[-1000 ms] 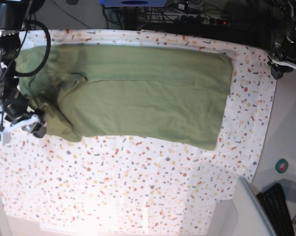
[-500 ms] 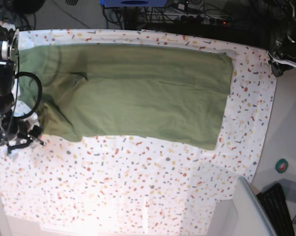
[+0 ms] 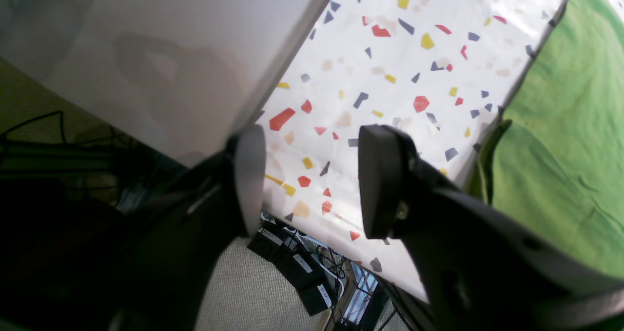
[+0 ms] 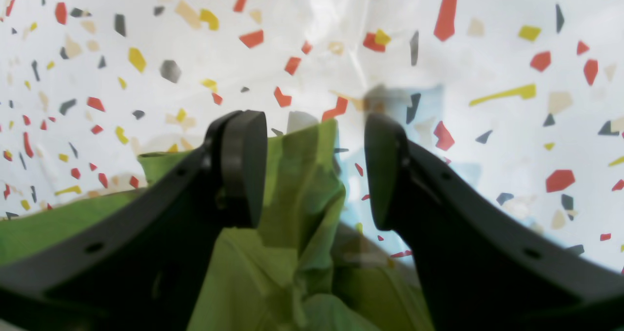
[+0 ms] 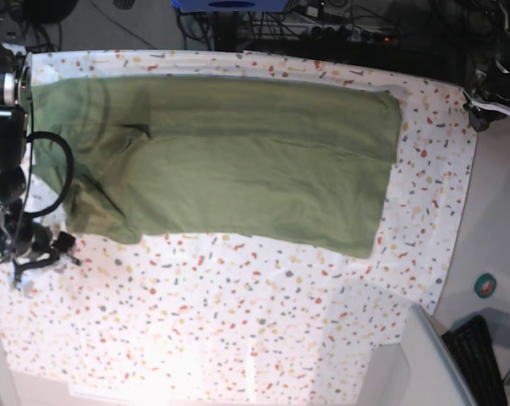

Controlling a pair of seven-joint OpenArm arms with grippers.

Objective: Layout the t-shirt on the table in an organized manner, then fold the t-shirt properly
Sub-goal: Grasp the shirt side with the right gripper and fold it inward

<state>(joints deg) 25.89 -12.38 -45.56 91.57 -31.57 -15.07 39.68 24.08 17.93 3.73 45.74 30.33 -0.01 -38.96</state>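
Observation:
The olive-green t-shirt [image 5: 238, 161] lies spread flat across the far half of the speckled table [image 5: 238, 321]. Its sleeve end is bunched at the left. My right gripper [image 5: 45, 254] is open at the table's left edge, just off the shirt's near-left corner. In the right wrist view a crumpled fold of the shirt [image 4: 297, 209] sits between and below the open fingers [image 4: 241, 167], unclamped. My left gripper [image 3: 312, 180] is open and empty over the table's right edge. The shirt's hem [image 3: 560, 126] lies to its left there. In the base view this gripper [image 5: 481, 108] is at the far right.
A green tape roll [image 5: 486, 285] and a black keyboard [image 5: 483, 355] lie on the grey surface right of the table. A pale grey bin edge [image 5: 424, 355] stands at the front right. Cables and boxes [image 5: 322, 25] run along the back.
My right gripper has moved toward the near side along the table's left edge, off the shirt's corner. The shirt's left end is still bunched. The left arm has barely moved.

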